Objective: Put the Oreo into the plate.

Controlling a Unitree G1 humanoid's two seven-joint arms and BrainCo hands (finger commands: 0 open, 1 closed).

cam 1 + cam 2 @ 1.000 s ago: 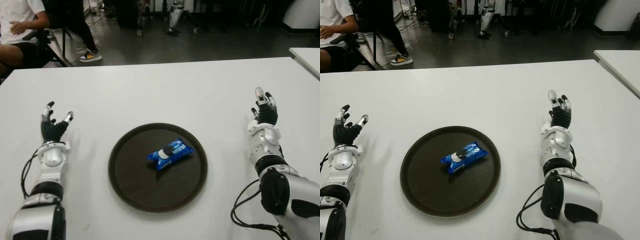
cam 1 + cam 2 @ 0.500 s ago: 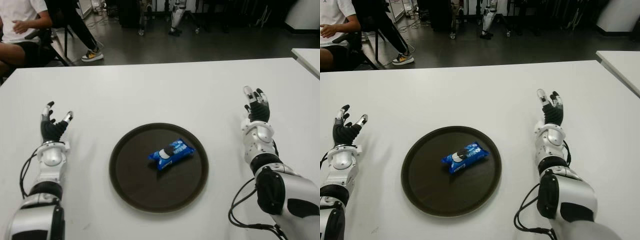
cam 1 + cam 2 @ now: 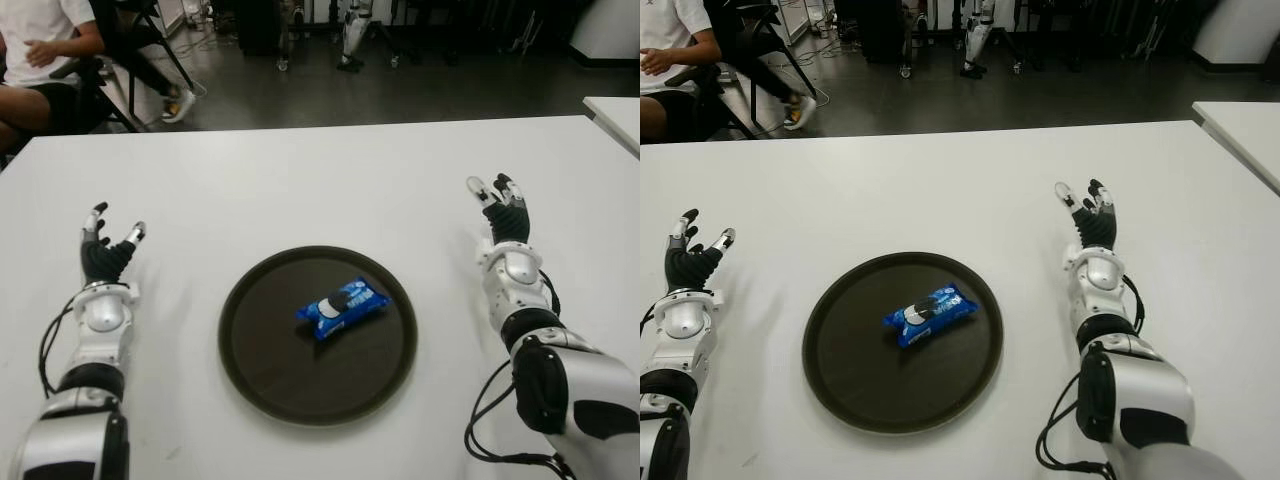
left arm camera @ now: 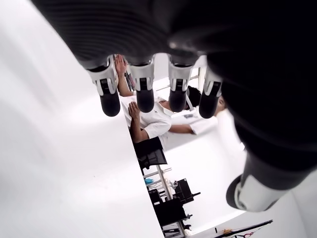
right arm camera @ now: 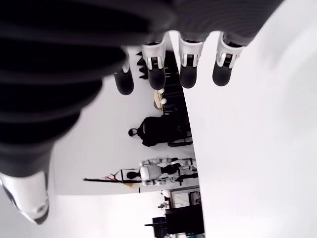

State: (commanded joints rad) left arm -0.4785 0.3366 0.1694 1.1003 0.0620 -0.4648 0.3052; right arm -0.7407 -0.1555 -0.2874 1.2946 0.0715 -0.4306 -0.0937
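Note:
A blue Oreo packet (image 3: 340, 307) lies inside the round dark plate (image 3: 262, 370), slightly right of its middle. My right hand (image 3: 498, 208) is out to the right of the plate above the white table (image 3: 300, 190), fingers spread and holding nothing. My left hand (image 3: 107, 243) shows to the left of the plate, fingers also spread and empty. In the right wrist view the fingertips (image 5: 189, 75) stand apart with nothing between them; the left wrist view shows the same of the left fingertips (image 4: 144, 99).
A second white table (image 3: 615, 108) shows at the far right edge. Beyond the table's far edge, a seated person (image 3: 35, 50) is at the upper left, with chairs and dark floor behind.
My right hand has drifted left and a little farther away, towards the plate's side. The left hand and the Oreo packet have stayed put.

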